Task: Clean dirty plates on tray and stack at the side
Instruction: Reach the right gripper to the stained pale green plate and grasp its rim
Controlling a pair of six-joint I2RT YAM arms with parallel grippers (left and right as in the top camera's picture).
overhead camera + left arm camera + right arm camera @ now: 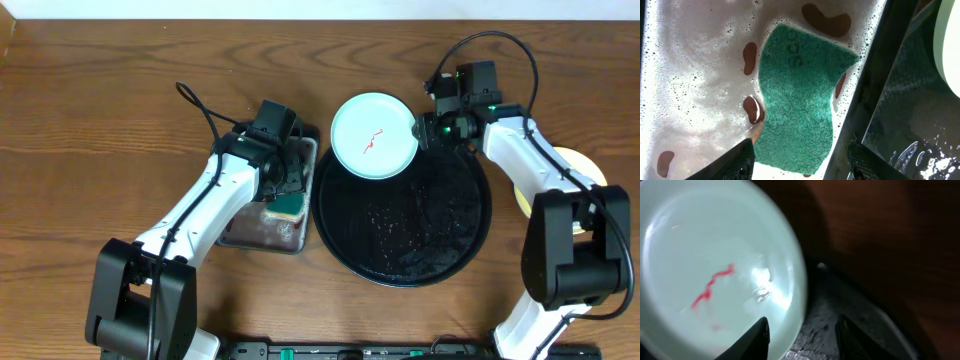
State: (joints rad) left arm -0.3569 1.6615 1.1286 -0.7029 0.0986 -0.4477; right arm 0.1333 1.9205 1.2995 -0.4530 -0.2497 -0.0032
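Face up across the far-left rim of the black tray (440, 240): mint plate (372, 135), round, no long axis, red smear (710, 287) running diagonally. Astride its right edge, right gripper (802, 336), fingers apart. Over green sponge (797, 95) in soapy metal tray (255, 232), left gripper (800, 162), likewise apart. Underneath, brown wood-grain tabletop (100, 100).

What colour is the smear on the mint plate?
Red smear; clearest in the right wrist view.

Left arm (205, 205) and right arm (525, 150) — white shells, black joints and bases; a thin black cable (203, 112) loops off each wrist.
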